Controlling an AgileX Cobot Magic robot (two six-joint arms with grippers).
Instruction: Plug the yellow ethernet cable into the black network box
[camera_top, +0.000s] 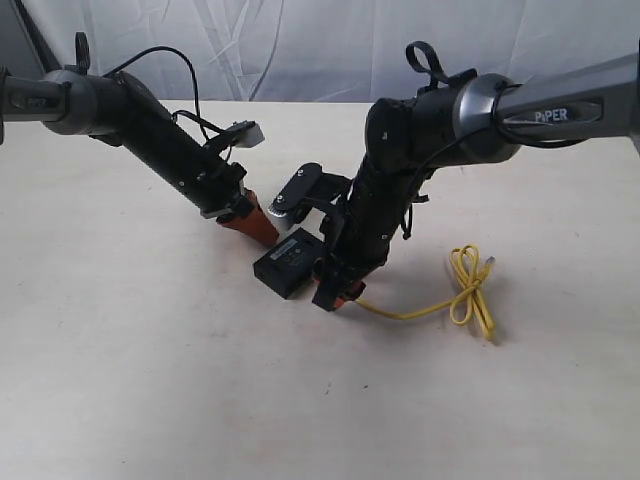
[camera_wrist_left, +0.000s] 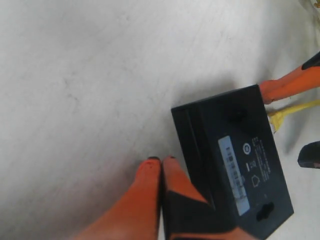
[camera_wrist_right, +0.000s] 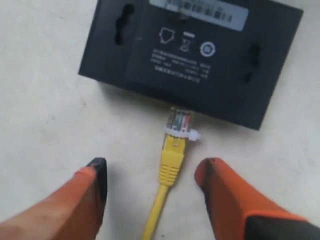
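**Two pincers crowd one small box**

Nearest us is the bare, pale table (camera_top: 150, 390), showing only scuffs. Further in, out on the right, the yellow ethernet cable (camera_top: 466, 288) lies on the surface. Part of it is tied in a loose bow with one free end poking out beside it, and a single strand curves away toward the middle.

That strand leads to the right gripper (camera_wrist_right: 152, 167), tip down at the table. Its orange fingers (camera_wrist_right: 220, 190) are spread wide and the cord runs between them, touching neither. The clear plug (camera_wrist_right: 179, 122) lies flat, its nose right at the side wall of the black network box (camera_wrist_right: 190, 55). Is it inside a port? No, because the whole clear head is visible outside that wall.

The box lies flat on the table with a white label (camera_wrist_right: 200, 12) on its upper face, the print too small to read. Just behind it is the left gripper (camera_wrist_left: 161, 161), fingers pressed together with nothing between them. It sits right beside the box's end, and whether it touches is hard to call.

Farthest back hangs a creased white backdrop (camera_top: 300, 50), and both arms are cut off at the frame edges.
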